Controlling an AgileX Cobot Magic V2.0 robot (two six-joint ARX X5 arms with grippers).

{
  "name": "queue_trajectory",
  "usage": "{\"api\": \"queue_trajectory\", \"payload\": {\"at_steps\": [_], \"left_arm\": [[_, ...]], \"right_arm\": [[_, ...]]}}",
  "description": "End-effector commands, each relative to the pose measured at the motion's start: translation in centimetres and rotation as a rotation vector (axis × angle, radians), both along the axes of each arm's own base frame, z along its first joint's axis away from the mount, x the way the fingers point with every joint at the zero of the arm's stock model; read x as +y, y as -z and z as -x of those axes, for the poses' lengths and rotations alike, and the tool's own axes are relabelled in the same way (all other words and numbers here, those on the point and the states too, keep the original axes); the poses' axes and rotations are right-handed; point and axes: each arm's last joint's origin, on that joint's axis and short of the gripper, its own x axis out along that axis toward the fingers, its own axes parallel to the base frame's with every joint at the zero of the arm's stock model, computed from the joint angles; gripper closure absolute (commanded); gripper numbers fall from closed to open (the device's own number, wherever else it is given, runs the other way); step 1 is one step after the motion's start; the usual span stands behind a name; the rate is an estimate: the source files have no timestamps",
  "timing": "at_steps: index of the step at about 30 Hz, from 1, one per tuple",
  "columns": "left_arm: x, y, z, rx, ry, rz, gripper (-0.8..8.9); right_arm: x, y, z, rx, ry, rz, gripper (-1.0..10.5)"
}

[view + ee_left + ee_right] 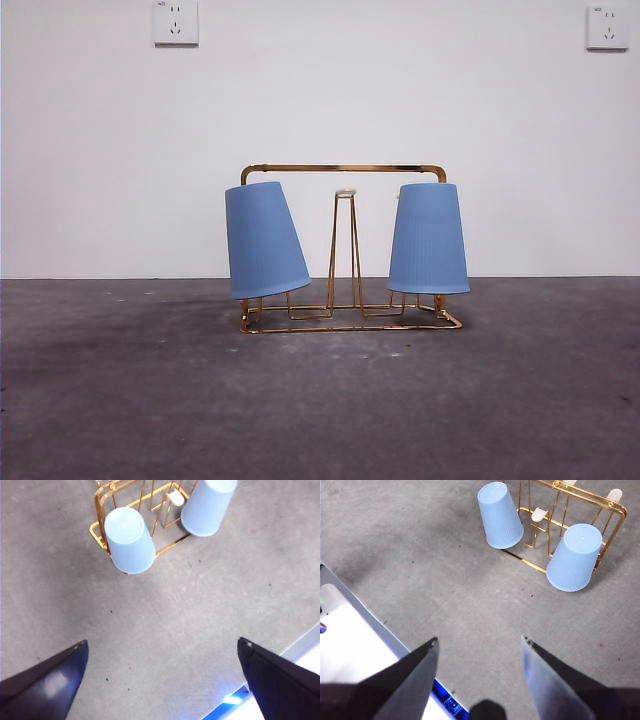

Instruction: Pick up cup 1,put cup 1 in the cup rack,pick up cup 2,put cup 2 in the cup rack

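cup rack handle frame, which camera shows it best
The front view: the cup rack stands side-on, its arched handle spanning above both blue cups. The left wrist view cuts off most of the rack at the picture edge; the right wrist view shows it from above, foreshortened.

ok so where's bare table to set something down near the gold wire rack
The grey table is bare in front of the gold wire rack and out to both sides of it. It is crowded at the rack itself: two upside-down blue ribbed cups sit on its end pegs, leaving only a narrow gap around the middle peg.
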Motion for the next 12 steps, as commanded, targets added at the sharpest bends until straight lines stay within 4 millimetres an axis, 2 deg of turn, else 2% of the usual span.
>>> {"api": "queue_trajectory", "payload": {"at_steps": [1,6,8,10,12], "left_arm": [[0.3,-0.6,1.1,-0.032,0.036,0.022,4.00],[0.9,-1.1,2.2,-0.064,0.040,0.039,6.80],[1.0,-1.2,2.4,-0.069,0.039,0.041,7.70],[1.1,-1.2,2.4,-0.074,0.044,0.039,8.22],[1.1,-1.2,2.5,-0.083,0.060,0.028,8.22]], "right_arm": [[0.0,0.2,0.1,0.027,0.008,0.006,6.7],[0.0,0.2,0.1,0.029,0.010,0.004,6.7],[0.0,0.2,0.1,0.031,0.013,0.002,7.6],[0.0,0.2,0.1,0.031,0.013,0.002,9.4],[-0.1,0.2,0.1,0.030,0.013,0.003,9.6]]}}
